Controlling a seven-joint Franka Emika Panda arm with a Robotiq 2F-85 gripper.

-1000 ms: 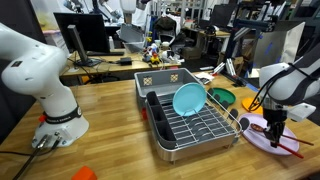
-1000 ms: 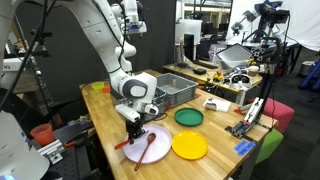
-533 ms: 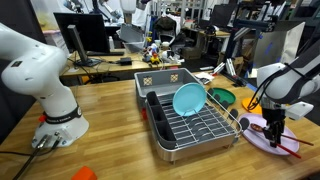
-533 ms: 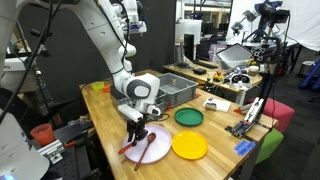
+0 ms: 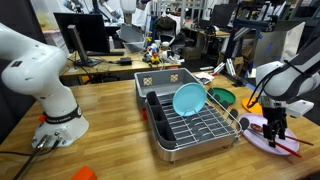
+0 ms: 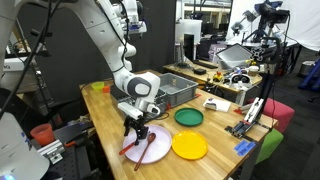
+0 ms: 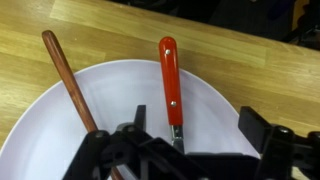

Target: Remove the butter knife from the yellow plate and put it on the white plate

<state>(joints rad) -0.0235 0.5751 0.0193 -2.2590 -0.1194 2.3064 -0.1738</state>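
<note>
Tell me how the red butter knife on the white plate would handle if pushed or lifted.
The butter knife looks slim, straight, with a riveted handle: probably stiff and light. Lying flat on the smooth white plate, it would likely slide or pivot when pushed, not roll. Its low profile may make pinching awkward.

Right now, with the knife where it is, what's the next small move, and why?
Probably lift straight up and clear. The butter knife already lies on the white plate, and the jaws stand open either side of it.
</note>
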